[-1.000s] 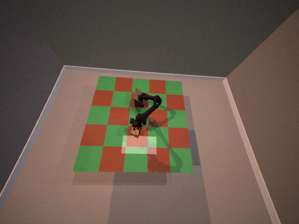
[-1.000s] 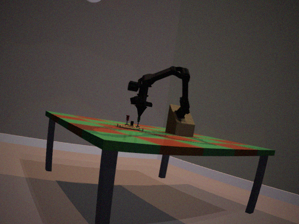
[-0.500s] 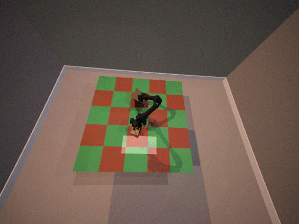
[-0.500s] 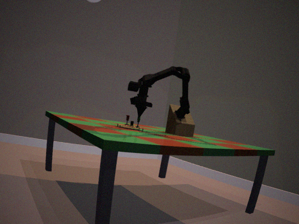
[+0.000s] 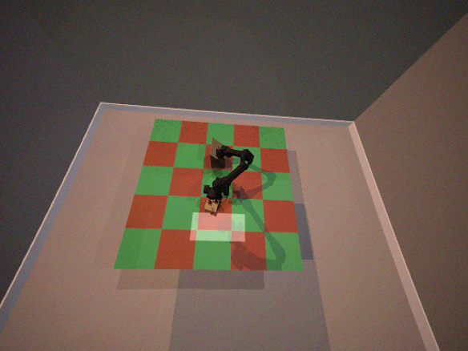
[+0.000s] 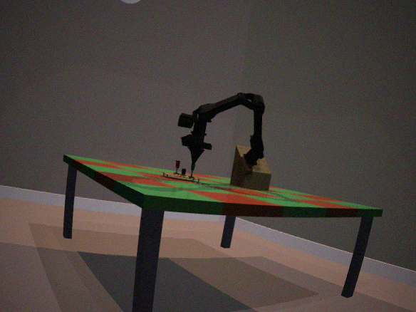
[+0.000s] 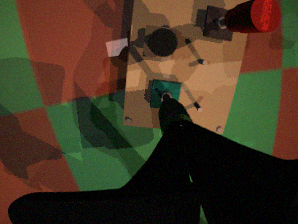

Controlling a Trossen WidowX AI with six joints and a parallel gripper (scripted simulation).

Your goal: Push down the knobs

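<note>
- Checkered counter [image 5: 138,248] [image 6: 178,207] [image 7: 55,20]: circuit board [image 5: 211,207] [image 6: 182,176] [image 7: 220,90] inward from the top view's bottom edge.
- End effector [image 5: 214,196] [image 6: 193,162] [image 7: 178,128] pressed together, pinching nothing.
- Green knob [image 6: 192,167] [image 7: 173,113] just beneath its tips; the push should follow the shaft downward.

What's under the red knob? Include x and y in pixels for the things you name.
Under the red knob [image 6: 177,164] [image 7: 265,16], a thin shaft rises from a dark square potentiometer [image 7: 212,30]; the exterior view shows a gap between knob and board [image 6: 171,174] [image 7: 210,82]. The knob hides the shaft's top.

Pale baseboards [image 5: 224,114] [image 6: 107,204] line the room's walls.
</note>
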